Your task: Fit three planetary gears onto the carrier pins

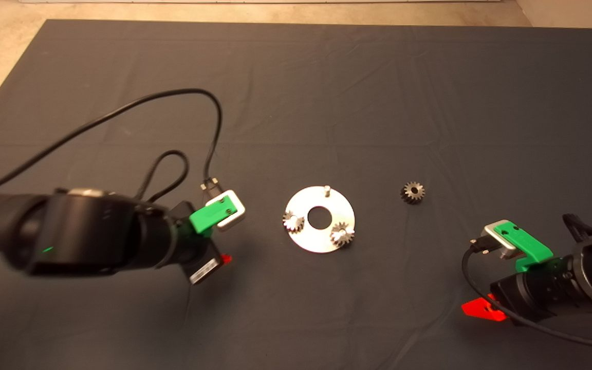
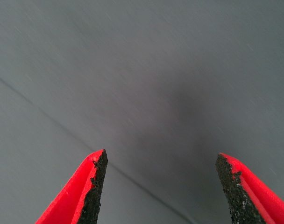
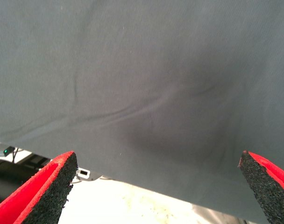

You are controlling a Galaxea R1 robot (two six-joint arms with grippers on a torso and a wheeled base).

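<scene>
So, going from the near edge of the counter outward:

right gripper (image 1: 483, 310): low at the near right edge, spread wide with nothing in it; its wrist view only shows bare mat (image 3: 142, 84) and a strip of floor.

left gripper (image 1: 224, 259): in from the left, just beside the silver disc (image 1: 321, 239), fingers (image 2: 93, 186) well apart and empty, only mat under them.

seated gears: two planetary gears sit on carrier pins, one at the disc's left rim (image 1: 293, 222) and one at its near-right (image 1: 342, 235).

loose gear (image 1: 412, 192): lying flat on the mat, bore up, right of the disc and clear of it.

bare pin (image 1: 327, 189): stands at the disc's far edge, nothing on it yet.

key relation: the loose gear sits farther away than the right gripper and off to its left, and I'd say that arm is the nearer one, since the disc lies between the gear and the left gripper.

axis: it's round, so no long side to line up with.
</scene>
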